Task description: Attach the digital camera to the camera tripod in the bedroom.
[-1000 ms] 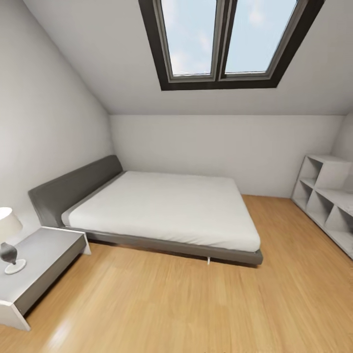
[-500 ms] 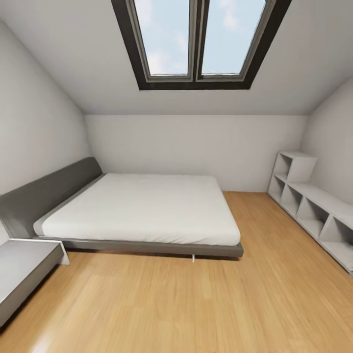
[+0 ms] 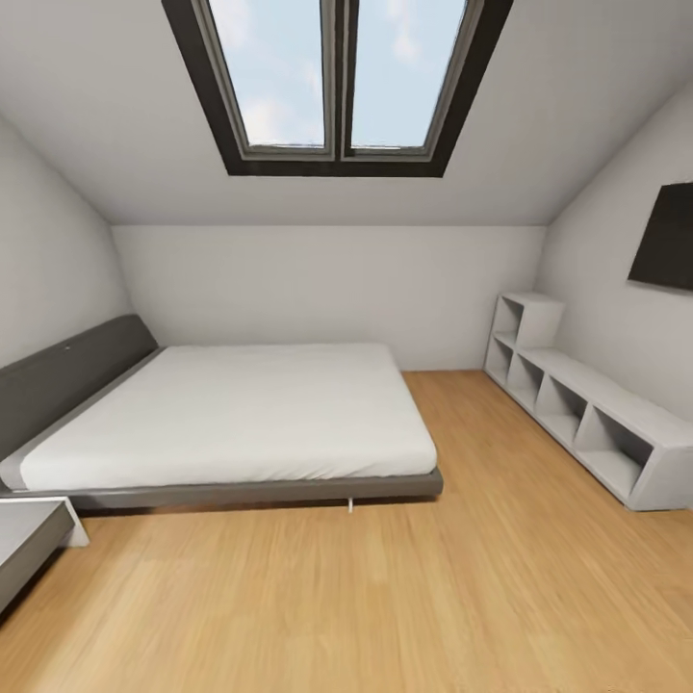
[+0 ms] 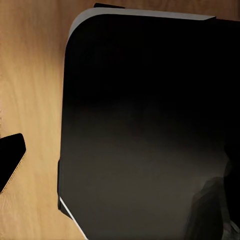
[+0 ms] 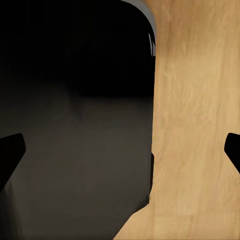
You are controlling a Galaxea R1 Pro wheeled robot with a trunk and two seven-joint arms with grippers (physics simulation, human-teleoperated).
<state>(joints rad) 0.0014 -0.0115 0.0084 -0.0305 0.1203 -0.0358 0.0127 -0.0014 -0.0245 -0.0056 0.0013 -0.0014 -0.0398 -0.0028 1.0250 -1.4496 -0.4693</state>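
Observation:
I am in the bedroom, facing a low grey-framed bed (image 3: 221, 414) with a white mattress on a light wood plank floor (image 3: 385, 597). The digital camera and the camera tripod are out of view. In the left wrist view my left gripper (image 4: 120, 160) hangs over the robot's dark base (image 4: 150, 130), with one black fingertip (image 4: 10, 160) far out at the side. In the right wrist view my right gripper (image 5: 120, 150) is open, its fingertips (image 5: 10, 150) spread wide over the base and floor, holding nothing.
A corner of the grey nightstand (image 3: 29, 539) sits at the lower left. A low white cubby shelf (image 3: 577, 414) runs along the right wall under a dark wall panel (image 3: 664, 236). A dark-framed skylight (image 3: 337, 87) is set in the sloped ceiling.
The whole head view has swung to the right: the nightstand and its lamp slid out at the left, while the shelf and the dark wall panel came in at the right.

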